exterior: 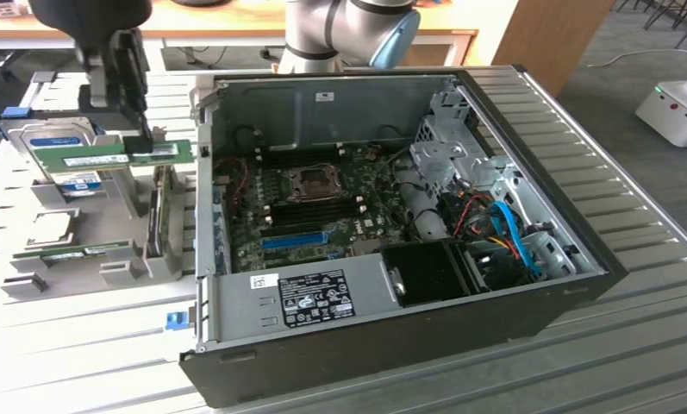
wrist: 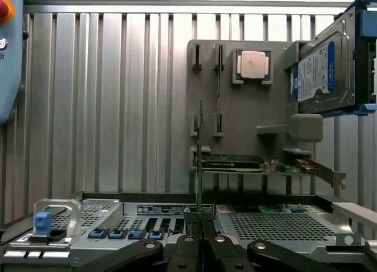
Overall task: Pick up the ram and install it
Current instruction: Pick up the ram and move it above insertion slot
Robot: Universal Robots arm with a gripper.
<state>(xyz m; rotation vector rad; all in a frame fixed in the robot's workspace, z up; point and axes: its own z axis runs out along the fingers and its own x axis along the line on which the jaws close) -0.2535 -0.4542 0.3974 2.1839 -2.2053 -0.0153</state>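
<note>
While the open computer case [exterior: 435,345] lies on its side across the middle of the ribbed metal table [exterior: 642,172], the gripper [exterior: 147,147] hangs at about ten o'clock from it in the exterior view, its jaws drawn narrow and pinched on the ram [exterior: 102,157]. That green stick is held level, clear above the grey parts fixture [exterior: 90,276]. Most of its length reaches toward nine o'clock from the fingers, and a short end points at the case wall, near it but not touching. Behind the ram stands the hard drive [exterior: 46,136] with its blue label. At about seven o'clock from the gripper a second green stick [exterior: 73,252] lies in the fixture, and a square silver processor [exterior: 44,226] sits just beside it at eleven o'clock. Inside the case, the motherboard [exterior: 366,185] shows a blue slot [exterior: 291,240] at roughly six o'clock from the processor socket [exterior: 316,179], with the dark memory slots [exterior: 309,210] between them. In the wrist view the ram [wrist: 199,160] is seen edge-on as a thin line rising from between the closed fingers [wrist: 187,248], with the fixture [wrist: 253,119], the processor [wrist: 253,65] and the hard drive [wrist: 321,66] beyond it.
</note>
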